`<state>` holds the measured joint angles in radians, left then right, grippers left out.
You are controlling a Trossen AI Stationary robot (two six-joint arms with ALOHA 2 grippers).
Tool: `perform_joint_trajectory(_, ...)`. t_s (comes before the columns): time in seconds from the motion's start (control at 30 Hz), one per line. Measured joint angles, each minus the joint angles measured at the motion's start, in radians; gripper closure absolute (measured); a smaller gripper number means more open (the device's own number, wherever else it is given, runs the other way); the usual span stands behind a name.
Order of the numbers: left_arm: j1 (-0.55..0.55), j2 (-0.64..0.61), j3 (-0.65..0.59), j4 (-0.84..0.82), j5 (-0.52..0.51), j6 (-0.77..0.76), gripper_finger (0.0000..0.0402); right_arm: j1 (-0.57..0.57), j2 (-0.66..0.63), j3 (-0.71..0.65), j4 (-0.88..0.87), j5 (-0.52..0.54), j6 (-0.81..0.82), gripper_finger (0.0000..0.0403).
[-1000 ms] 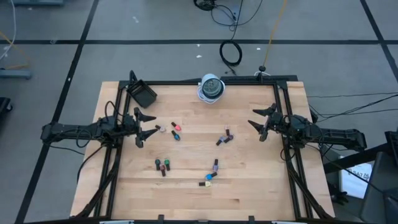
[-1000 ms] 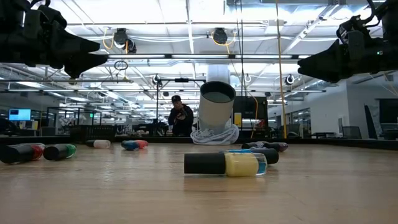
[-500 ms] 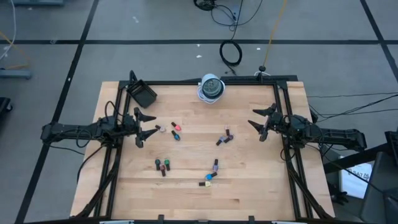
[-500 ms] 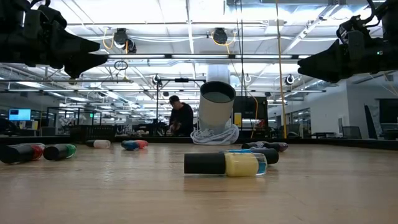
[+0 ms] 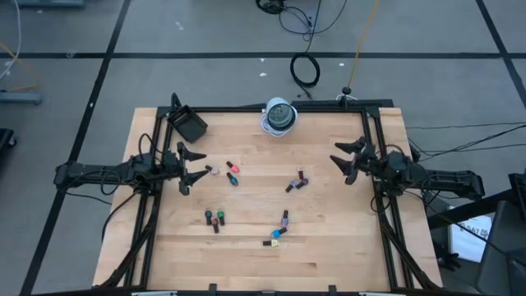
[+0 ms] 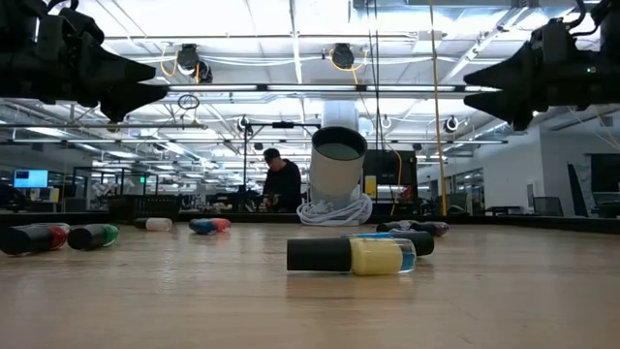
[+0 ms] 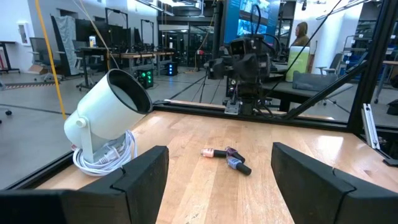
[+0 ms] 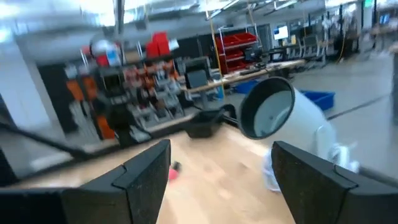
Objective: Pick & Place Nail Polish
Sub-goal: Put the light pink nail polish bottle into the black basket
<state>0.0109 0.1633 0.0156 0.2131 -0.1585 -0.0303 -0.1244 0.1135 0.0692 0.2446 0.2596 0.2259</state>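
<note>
Nail polish bottles scattered, lying flat

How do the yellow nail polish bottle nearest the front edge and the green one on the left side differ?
The yellow bottle lies in the front middle of the table, touching a blue bottle; the green bottle lies farther left, in a trio with a red one. In the low view the yellow bottle fills the foreground, while the green bottle shows small and farther back. Both have dark caps, lie on their sides, and are untouched by either gripper.
</note>
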Motion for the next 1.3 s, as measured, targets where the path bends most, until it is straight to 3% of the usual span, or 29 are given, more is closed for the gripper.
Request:
perform_joint_trajectory(0.17,0.000,0.000,0.000,0.000,0.000,0.000,0.0128,0.000,0.000,0.000,0.043,0.002,0.114,0.0135)
perform_joint_trajectory(0.73,0.000,0.000,0.000,0.000,0.000,0.000,0.0128,0.000,0.006,0.000,0.053,0.083,0.187,0.0135)
perform_joint_trajectory(0.87,0.000,0.000,0.000,0.000,0.000,0.000,0.0128,0.004,0.048,0.006,0.148,0.087,0.225,0.0135)
perform_joint_trajectory(0.93,0.000,0.000,0.000,0.000,0.000,0.000,0.0128,0.025,0.124,0.030,0.121,0.051,0.269,0.0135)
perform_joint_trajectory(1.1,0.000,0.000,0.000,0.000,0.000,0.000,0.0128,0.105,0.477,0.196,0.096,0.115,0.318,0.0135)
perform_joint_trajectory(1.3,0.000,0.000,0.000,0.000,0.000,0.000,0.0128,0.152,0.947,0.578,-0.357,0.130,0.465,0.0135)
